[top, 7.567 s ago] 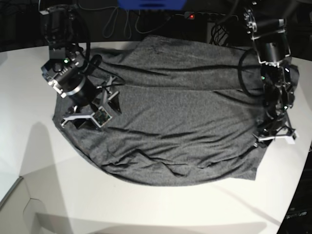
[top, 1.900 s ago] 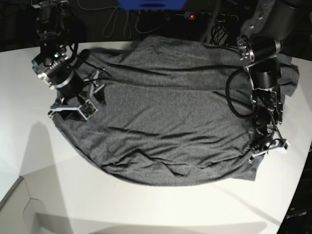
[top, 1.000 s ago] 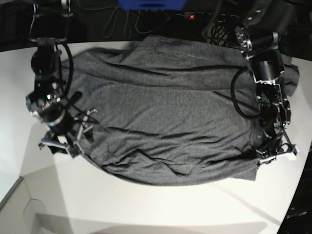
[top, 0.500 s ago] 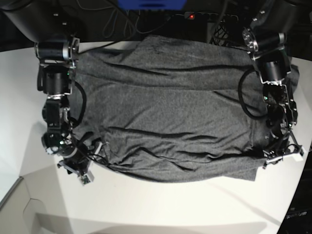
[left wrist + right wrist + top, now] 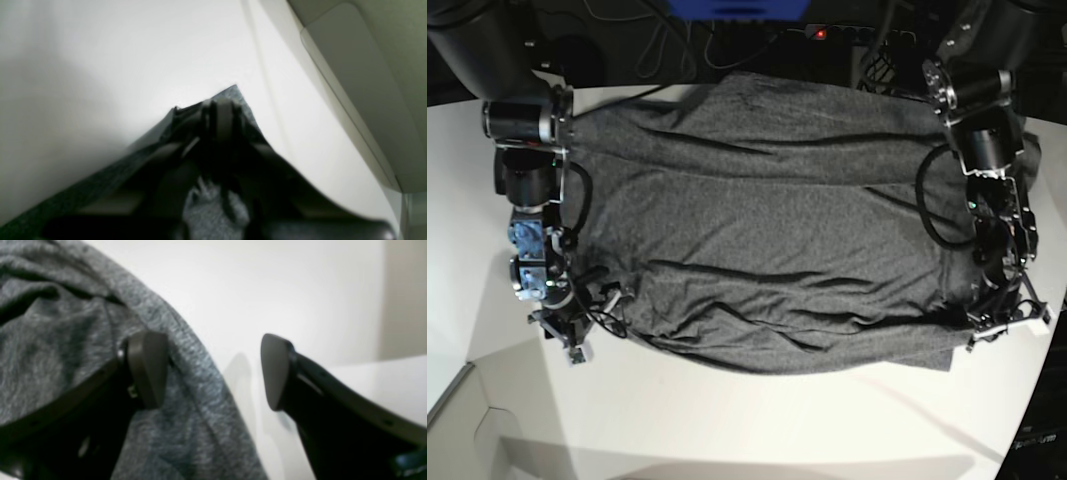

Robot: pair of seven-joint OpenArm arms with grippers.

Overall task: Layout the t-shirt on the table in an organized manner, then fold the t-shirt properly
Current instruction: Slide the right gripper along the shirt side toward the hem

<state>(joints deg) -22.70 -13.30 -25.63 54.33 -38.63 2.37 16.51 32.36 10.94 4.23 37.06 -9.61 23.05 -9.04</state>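
Heathered dark grey knit t-shirt [image 5: 777,210]: spread, wrinkled, across smooth white surface [image 5: 727,430]. Left pincer [image 5: 220,113]: clenched on a t-shirt corner at the hem. Right pincer [image 5: 213,373]: released, jaws wide, one finger [image 5: 146,370] over the fabric edge.

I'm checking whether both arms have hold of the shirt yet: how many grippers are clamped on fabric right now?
1. The left gripper is shut on the t-shirt at its near corner. The right gripper has jaws open at the opposite edge, one jaw over fabric, nothing clamped.
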